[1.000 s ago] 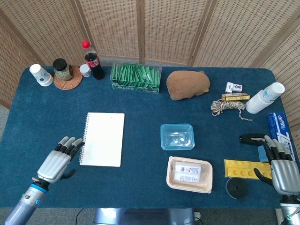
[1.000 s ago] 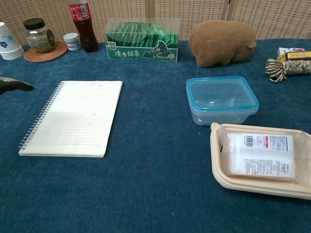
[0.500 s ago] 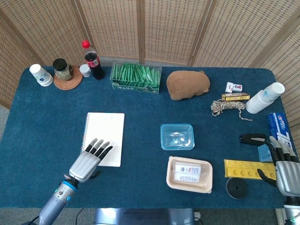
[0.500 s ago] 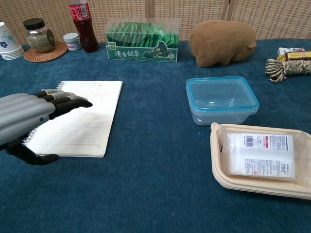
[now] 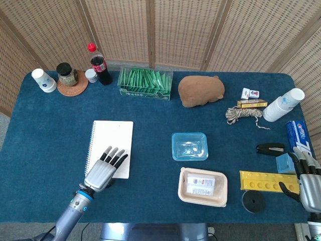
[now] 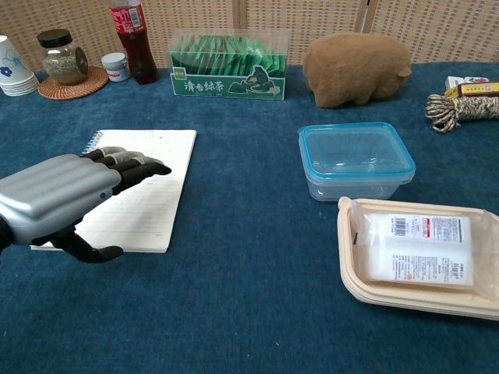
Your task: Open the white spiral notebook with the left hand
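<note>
At the lower left of the head view my left hand (image 5: 104,169) hangs over the near left corner of the white spiral notebook (image 5: 111,141), fingers stretched forward and a little apart, thumb tucked beneath, gripping nothing; whether the fingertips touch the paper I cannot tell from either camera. The notebook lies flat in the left-centre of the frame with its wire binding along the left edge, so the free edge of the cover is the right one, just under my fingers. My worry is that the fingers come down flat and merely push the whole book across the blue tabletop (image 5: 150,120), since the cloth looks soft and the thin cover offers little lip to catch; I might also hook several sheets at once, or crease the corner if I curl too hard. Moving right, the clear container with the blue rim (image 5: 189,146) and the beige tray (image 5: 203,187) sit well apart from the notebook, so a swinging cover should not reach them. At the far lower right my right hand (image 5: 308,183) rests with fingers loosely apart, empty. Woven rattan screens (image 5: 150,30) close off the room behind the tabletop.
</note>
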Robot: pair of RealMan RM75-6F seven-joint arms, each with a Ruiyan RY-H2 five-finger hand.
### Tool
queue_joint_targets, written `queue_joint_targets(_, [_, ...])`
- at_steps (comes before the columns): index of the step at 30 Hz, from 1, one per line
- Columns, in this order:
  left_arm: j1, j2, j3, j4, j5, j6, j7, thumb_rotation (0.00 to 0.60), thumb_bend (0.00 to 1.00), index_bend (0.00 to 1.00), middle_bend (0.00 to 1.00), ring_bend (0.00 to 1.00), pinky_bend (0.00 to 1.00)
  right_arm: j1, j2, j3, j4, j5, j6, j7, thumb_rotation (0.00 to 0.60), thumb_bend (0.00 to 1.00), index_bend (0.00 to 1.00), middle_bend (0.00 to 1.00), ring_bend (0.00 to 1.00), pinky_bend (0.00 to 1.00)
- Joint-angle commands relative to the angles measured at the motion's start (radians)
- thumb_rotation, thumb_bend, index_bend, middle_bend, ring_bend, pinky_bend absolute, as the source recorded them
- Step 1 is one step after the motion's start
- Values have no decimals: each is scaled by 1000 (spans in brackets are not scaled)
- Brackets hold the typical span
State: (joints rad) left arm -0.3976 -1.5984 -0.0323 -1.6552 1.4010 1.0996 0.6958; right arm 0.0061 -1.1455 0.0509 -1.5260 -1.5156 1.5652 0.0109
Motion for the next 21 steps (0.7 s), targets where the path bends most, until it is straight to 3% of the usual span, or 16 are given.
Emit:
queue_joint_targets(1, [-5, -7, 2, 5, -6, -1, 5, 600, 228, 38, 0, 0, 0, -3, 0, 0, 4, 1, 2, 5, 600, 241, 94, 93, 70, 140])
queue_joint_targets(21, [-34, -50, 12, 43, -34, 6, 10, 600, 228, 35, 0, 0, 0, -24, -4, 0, 26, 5, 20, 38, 600, 242, 94, 92, 70, 141])
